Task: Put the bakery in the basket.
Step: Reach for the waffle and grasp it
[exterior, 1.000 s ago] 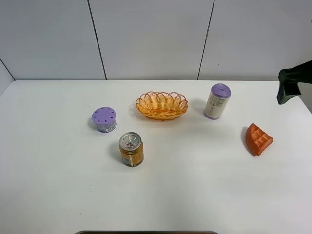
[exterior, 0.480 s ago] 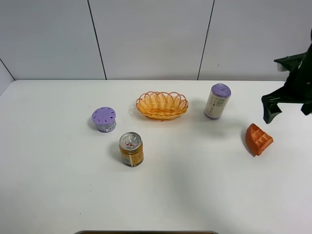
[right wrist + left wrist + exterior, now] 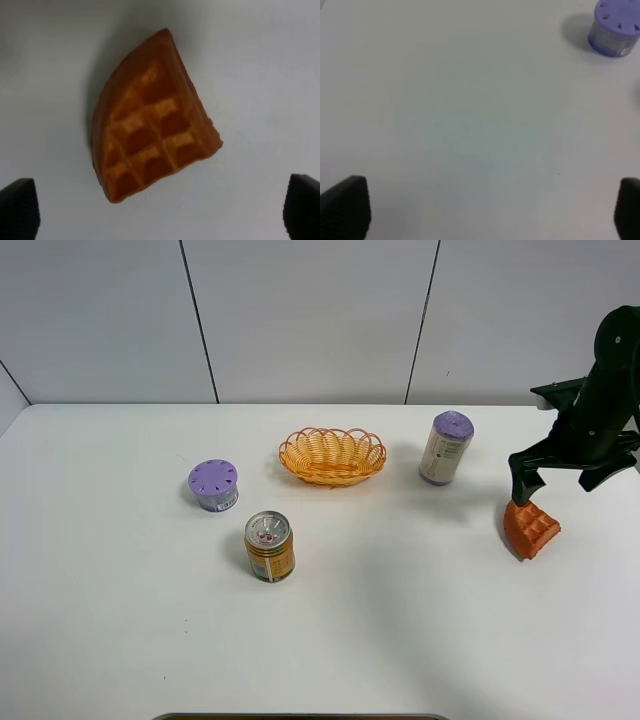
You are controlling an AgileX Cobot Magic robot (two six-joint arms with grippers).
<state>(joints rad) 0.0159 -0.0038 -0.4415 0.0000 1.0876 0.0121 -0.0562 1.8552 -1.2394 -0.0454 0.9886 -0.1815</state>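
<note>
Moved: your right gripper (image 3: 161, 207) is dropping over the bakery (image 3: 530, 528), jaws spread wide, gripping nothing.
Bakery: is sitting on the white table (image 3: 400, 630), well right of the basket (image 3: 333, 455).
Room: grey wall panels are running behind.

bakery (image 3: 150, 140): orange-brown, crust scored in a grid with darker hollows
basket (image 3: 333, 455): orange-yellow weave, looped rim
drink can (image 3: 270, 547): orange-gold body, silver top
short tub (image 3: 214, 485): purple lid with a ring of small marks, pale label band
tall cylinder (image 3: 446, 448): purple cap and base, cream label
counter (image 3: 120, 590): plain white
wall (image 3: 310, 320): pale grey panels, dark seams
right tool (image 3: 161, 207): black
left tool (image 3: 485, 207): black
</note>
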